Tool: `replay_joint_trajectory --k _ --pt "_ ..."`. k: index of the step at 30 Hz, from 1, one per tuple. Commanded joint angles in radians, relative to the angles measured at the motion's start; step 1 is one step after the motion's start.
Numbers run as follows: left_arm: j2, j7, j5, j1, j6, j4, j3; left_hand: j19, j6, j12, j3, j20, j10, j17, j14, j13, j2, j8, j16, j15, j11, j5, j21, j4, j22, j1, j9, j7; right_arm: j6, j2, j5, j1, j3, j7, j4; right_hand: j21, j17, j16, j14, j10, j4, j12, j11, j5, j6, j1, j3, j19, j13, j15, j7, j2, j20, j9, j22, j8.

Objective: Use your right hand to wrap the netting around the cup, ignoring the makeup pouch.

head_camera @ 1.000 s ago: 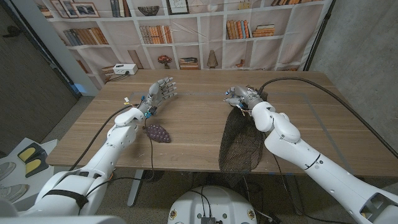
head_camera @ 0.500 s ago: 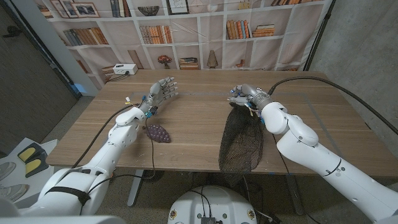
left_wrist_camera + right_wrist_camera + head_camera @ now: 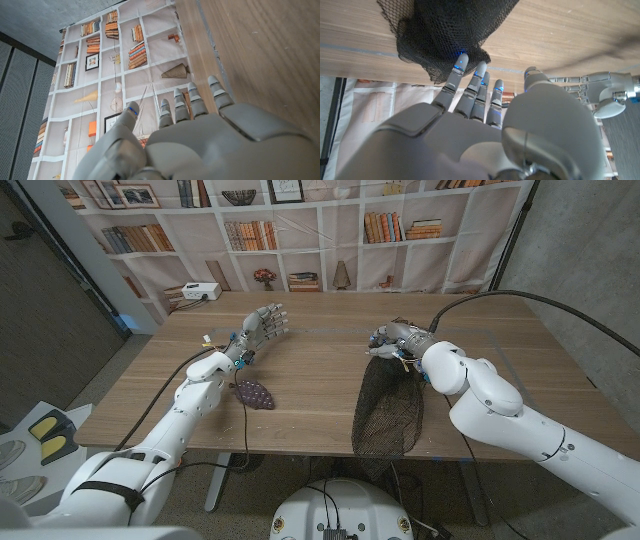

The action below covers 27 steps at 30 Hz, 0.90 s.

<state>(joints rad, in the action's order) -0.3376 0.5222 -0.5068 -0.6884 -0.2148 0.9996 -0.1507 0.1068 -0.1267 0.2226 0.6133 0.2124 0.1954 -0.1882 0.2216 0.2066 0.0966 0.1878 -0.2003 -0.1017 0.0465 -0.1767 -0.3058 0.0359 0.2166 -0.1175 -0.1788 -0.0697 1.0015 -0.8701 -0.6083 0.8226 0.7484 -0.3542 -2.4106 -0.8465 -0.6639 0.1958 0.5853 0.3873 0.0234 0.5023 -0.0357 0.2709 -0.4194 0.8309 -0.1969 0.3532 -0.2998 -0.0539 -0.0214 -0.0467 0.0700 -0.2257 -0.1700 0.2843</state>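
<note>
One netting (image 3: 388, 408), one makeup pouch (image 3: 253, 393)

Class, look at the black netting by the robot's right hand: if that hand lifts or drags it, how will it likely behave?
The netting is probably floppy: it lies flat and hangs limp over the table edge. It looks light, being open mesh. It may snag rather than slip: in the right wrist view its bunched end sits at the right hand's fingertips.

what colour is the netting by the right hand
Black, an open mesh. The netting shows best in the right wrist view, at the right hand's fingertips.
</note>
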Motion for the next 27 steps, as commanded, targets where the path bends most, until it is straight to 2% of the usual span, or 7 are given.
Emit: replay_joint_trajectory --k 1,7,11,15,20,24,27 --pt "-0.008 -0.002 0.001 -0.021 0.018 0.041 -0.009 0.002 -0.007 -0.001 0.006 0.003 0.008 -0.004 0.007 0.003 0.003 0.003 0.002 -0.005 0.002 0.005 0.005 -0.002 0.001 0.007 -0.003 -0.002 0.192 -0.075 -0.222 -0.145 0.245 -0.226 -0.097 0.004 0.001 0.000 -0.005 -0.003 0.006 -0.004 0.003 0.006 0.003 -0.019 0.010 0.005 -0.005 -0.040 0.001 -0.008 -0.006 -0.003 -0.006 -0.006" --pt "-0.004 0.010 0.000 -0.012 0.017 0.031 -0.016 0.002 -0.008 -0.001 0.006 0.003 0.007 -0.004 0.007 0.003 0.002 0.003 0.001 -0.004 0.000 0.005 0.005 -0.002 0.001 0.008 -0.003 -0.001 0.243 -0.073 -0.412 -0.181 0.336 -0.394 -0.107 0.012 0.005 0.000 -0.007 -0.003 0.006 -0.003 0.003 0.011 0.006 -0.026 0.016 -0.002 -0.007 -0.044 0.001 -0.017 0.005 -0.004 -0.006 -0.009" --pt "0.000 0.016 0.002 -0.006 0.011 0.022 -0.020 0.002 -0.007 -0.001 0.006 0.003 0.008 -0.004 0.007 0.003 0.002 0.003 0.002 -0.005 0.003 0.005 0.005 -0.002 0.001 0.008 -0.003 -0.002 0.228 -0.041 -0.632 -0.180 0.371 -0.589 -0.082 0.022 0.008 -0.003 -0.029 -0.029 0.013 -0.012 0.003 0.017 0.029 -0.051 0.033 -0.007 -0.011 -0.042 0.001 -0.036 0.006 -0.005 -0.007 -0.021" --pt "0.002 0.020 0.003 0.000 0.009 0.015 -0.022 0.002 -0.007 -0.001 0.006 0.003 0.007 -0.004 0.008 0.003 0.001 0.002 0.001 -0.007 -0.001 0.005 0.005 -0.002 0.001 0.008 -0.003 -0.001 0.118 0.027 -0.827 -0.100 0.294 -0.766 -0.034 0.030 0.008 -0.003 -0.042 -0.034 0.019 -0.012 0.009 0.021 0.046 -0.072 0.050 -0.014 -0.013 -0.044 0.001 -0.054 0.004 -0.007 -0.007 -0.027" --pt "0.007 0.027 0.006 0.015 0.004 -0.006 -0.026 0.002 -0.008 -0.001 0.006 0.003 0.007 -0.004 0.008 0.003 0.001 0.003 0.001 -0.006 0.002 0.005 0.005 -0.001 0.001 0.008 -0.003 -0.001 -0.067 0.146 -0.989 0.054 0.132 -0.853 0.008 0.043 0.008 -0.008 -0.077 -0.058 0.016 -0.016 0.020 0.028 0.077 -0.078 0.066 -0.028 -0.018 -0.049 -0.004 -0.073 -0.006 -0.011 -0.008 -0.040" --pt "0.012 0.036 0.010 0.032 -0.001 -0.031 -0.029 0.002 -0.008 -0.001 0.007 0.003 0.007 -0.004 0.008 0.003 0.001 0.003 0.002 -0.004 0.001 0.005 0.005 -0.001 0.001 0.008 -0.003 -0.001 -0.235 0.252 -1.100 0.140 0.028 -0.922 0.036 0.074 0.009 -0.017 -0.156 -0.129 0.008 -0.035 0.033 0.044 0.124 -0.072 0.083 -0.074 -0.026 -0.040 -0.014 -0.081 -0.004 -0.017 -0.009 -0.057" --pt "0.016 0.043 0.013 0.045 -0.009 -0.052 -0.031 0.002 -0.007 -0.001 0.007 0.003 0.007 -0.004 0.008 0.003 0.001 0.002 0.002 -0.005 -0.001 0.005 0.005 -0.001 0.001 0.008 -0.003 -0.002 -0.362 0.338 -1.195 0.181 -0.027 -0.987 0.067 0.106 0.017 -0.018 -0.224 -0.209 0.004 -0.060 0.041 0.054 0.199 -0.068 0.102 -0.122 -0.031 -0.034 -0.018 -0.088 -0.012 -0.023 -0.010 -0.082"
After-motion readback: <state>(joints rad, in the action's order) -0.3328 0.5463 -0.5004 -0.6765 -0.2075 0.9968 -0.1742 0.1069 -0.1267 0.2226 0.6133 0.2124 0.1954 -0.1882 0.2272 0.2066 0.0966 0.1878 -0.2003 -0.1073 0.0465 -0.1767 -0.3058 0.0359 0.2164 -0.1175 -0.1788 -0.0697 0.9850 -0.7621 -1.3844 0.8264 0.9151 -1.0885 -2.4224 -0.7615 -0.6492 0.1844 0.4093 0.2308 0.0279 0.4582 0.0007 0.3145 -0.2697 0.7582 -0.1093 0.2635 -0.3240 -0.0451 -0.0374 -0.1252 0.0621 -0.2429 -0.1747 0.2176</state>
